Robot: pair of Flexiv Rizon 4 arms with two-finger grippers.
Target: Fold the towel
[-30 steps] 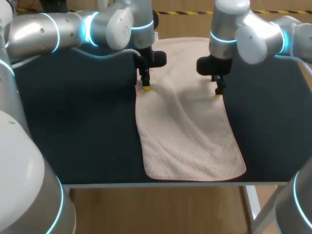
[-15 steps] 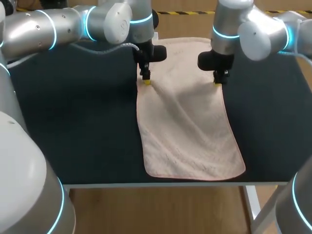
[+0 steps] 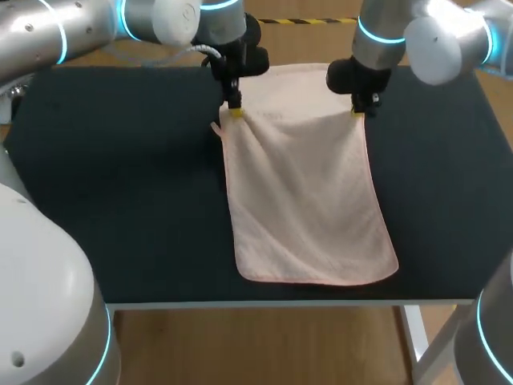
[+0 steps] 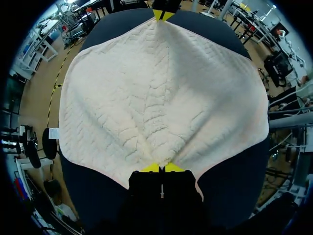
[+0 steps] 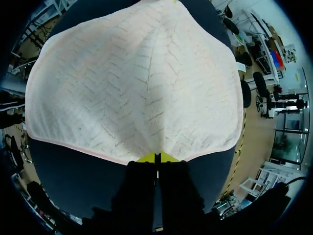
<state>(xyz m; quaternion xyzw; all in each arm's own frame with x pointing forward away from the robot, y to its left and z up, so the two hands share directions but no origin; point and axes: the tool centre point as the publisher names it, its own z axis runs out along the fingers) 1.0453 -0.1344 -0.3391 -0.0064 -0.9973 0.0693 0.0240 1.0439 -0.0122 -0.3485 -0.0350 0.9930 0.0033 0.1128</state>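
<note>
Holding the towel [image 3: 309, 200] by both long edges is, as I judge it, about as far as this fold has got. The pale cloth lies lengthwise down the middle of the dark table [image 3: 120, 200], its near end flat and close to the table's front edge, its far end reaching back behind the two arms. Between those ends it is raised along a line running from one gripper to the other.

My left gripper [image 3: 233, 112] has its yellow tips pinched tight on the towel's left edge, and the left wrist view shows the tips closed with cloth caught between them [image 4: 161, 168]. My right gripper [image 3: 357, 114] is likewise clamped narrow on the right edge, and its own view shows the same pinch [image 5: 156, 157]. A taut ridge runs across the cloth from one grip to the other.

So the grasp looks done on both sides. No layer lies squarely over another that I can see, so I reckon the fold itself remains: carrying the held line over, laying it down with the edges matched, then letting go.
</note>
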